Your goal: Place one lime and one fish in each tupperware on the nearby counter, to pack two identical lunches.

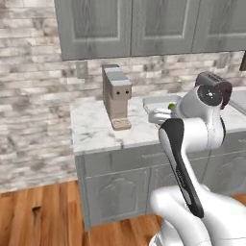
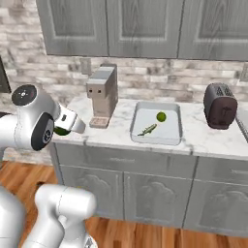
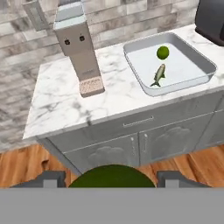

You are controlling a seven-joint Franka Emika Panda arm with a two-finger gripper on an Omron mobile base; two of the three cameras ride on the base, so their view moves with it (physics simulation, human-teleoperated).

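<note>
The gripper [image 3: 112, 186] holds a lime [image 3: 112, 176] between its fingers, in front of the coffee machine [image 3: 78, 48] and short of the counter [image 3: 65, 105]. Right of that machine, the tupperware [image 3: 205, 65] already holds one lime and a fish [image 3: 159, 75]. The held lime is probably light, firm and smooth; a grip across its widest part suits it.

Veined marble-look counter [image 3: 65, 105]; smooth matt grey tupperware [image 3: 199, 59]; wood-plank floor [image 3: 26, 162]

Glossy white arm [image 1: 202, 120] — dark joints, black stripe
</note>
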